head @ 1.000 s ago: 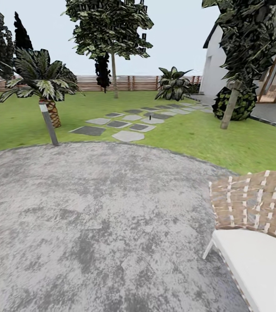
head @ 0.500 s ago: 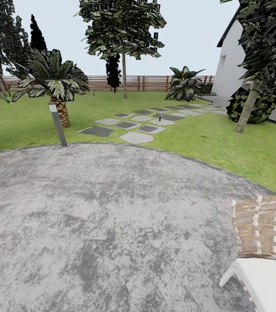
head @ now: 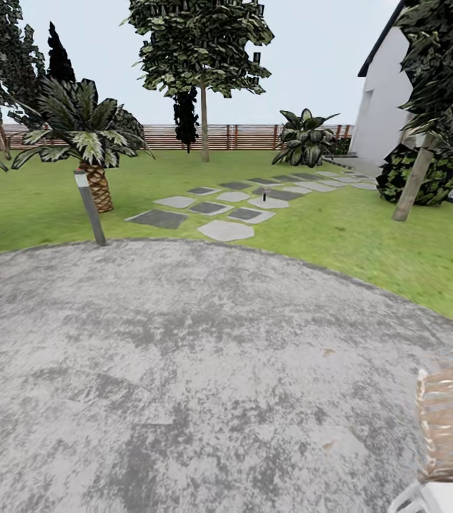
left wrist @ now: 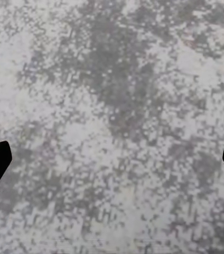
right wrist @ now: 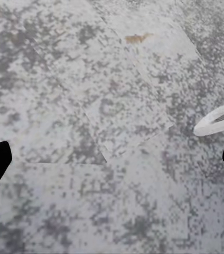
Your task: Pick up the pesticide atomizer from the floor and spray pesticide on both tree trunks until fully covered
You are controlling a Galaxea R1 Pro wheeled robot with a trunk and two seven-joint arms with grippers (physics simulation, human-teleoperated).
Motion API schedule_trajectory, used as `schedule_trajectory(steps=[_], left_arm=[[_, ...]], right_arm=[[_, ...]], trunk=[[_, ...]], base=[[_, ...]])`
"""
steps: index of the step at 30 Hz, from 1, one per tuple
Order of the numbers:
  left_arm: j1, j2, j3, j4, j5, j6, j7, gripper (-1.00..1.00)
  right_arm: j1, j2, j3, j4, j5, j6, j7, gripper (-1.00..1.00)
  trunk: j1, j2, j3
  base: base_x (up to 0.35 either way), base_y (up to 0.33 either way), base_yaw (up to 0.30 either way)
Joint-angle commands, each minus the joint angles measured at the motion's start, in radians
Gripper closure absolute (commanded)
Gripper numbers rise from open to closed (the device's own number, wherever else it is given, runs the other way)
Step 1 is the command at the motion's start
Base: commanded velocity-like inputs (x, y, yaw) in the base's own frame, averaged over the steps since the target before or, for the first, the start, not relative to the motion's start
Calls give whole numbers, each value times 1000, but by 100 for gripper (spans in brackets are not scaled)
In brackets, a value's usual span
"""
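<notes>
Robot crosses a grey stone patio (head: 184, 370) toward the lawn (head: 369, 235). Left claw (left wrist: 112, 159) and right claw (right wrist: 112, 159) spread apart, empty. Next: locate the atomizer, likely among the stepping stones (head: 226, 206).

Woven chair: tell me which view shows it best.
The head view. The woven chair sits at its lower right corner, its brown-and-cream woven back and white seat edge visible on the grey paving. The right wrist view catches a pale curved piece, perhaps its leg. The left wrist view looks down on paving.
</notes>
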Motion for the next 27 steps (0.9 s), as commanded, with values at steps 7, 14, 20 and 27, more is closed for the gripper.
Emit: schedule_trajectory(steps=[7,14,20,27], left_arm=[[0,0,2,0,5,0,0,-100],[0,1,3,0,7,0,0,-100],[0,1,3,0,3,0,0,-100],[0,1,3,0,0,0,0,-100]], right_arm=[[0,0,0,1,1,0,0,-100],[0,0,0,1,1,0,0,-100],[0,0,0,2,0,0,0,-100],[0,0,-1,2,0,0,-2,-100]], trunk=[[0,0,0],[0,0,0],[0,0,0],[0,0,0]], base=[[341,74,0],[340,90,0],[340,96,0],[340,52,0]])
